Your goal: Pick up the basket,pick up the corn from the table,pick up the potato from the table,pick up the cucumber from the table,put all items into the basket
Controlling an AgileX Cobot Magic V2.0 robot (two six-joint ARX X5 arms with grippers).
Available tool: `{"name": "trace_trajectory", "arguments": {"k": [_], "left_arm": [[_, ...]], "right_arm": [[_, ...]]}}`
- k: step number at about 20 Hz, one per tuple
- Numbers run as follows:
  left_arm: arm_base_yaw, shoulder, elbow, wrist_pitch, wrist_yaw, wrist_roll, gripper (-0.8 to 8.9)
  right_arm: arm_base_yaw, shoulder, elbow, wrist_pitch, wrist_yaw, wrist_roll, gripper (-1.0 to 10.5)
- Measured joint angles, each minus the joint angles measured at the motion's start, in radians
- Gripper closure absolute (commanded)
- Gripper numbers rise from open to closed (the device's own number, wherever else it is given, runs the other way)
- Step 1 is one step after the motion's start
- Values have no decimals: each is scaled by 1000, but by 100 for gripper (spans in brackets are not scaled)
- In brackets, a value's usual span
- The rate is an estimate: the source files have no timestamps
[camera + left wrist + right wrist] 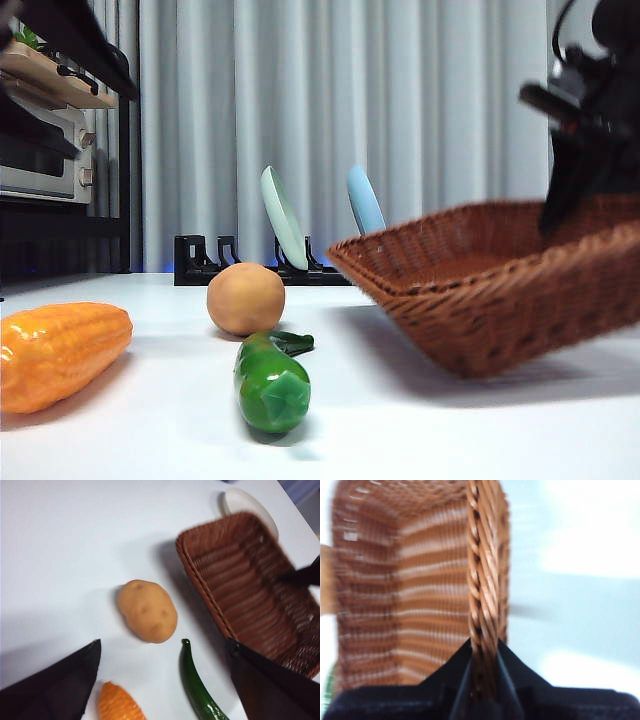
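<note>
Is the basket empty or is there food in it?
Empty. The basket shows only bare weave inside; the potato, corn and cucumber lie on the table.

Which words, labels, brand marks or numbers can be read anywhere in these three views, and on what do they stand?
None: no view shows readable text.
The brown woven wicker basket, held at its rim by the right gripper, bears no label.
The ribbed orange-yellow corn, round tan potato and glossy green cucumber are unmarked.
The oven front is too small to tell.
</note>
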State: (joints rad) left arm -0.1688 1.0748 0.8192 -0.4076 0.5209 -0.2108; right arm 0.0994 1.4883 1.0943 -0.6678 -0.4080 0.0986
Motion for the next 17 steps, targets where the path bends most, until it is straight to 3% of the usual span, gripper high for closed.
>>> {"name": "trace_trajectory", "arguments": {"k": [4,6,8,14,17], "left_arm": [[-105,126,11,91,-96,-28,397],[-154,202,51,91,-152,-43,317],[-190,292,114,85,-195,-50,310],[-242,550,341,-35,-300,-56,311],[-251,635,398,-60,-305,-77,310]], "right_arm": [[0,-34,158,-81,0,0,958],[0,-46,226,-99,0,0,958],[0,-48,286,-118,-1,0,958],[0,-49,345,-140,0,-1,958],[0,-49,345,-144,0,-5,958]]}}
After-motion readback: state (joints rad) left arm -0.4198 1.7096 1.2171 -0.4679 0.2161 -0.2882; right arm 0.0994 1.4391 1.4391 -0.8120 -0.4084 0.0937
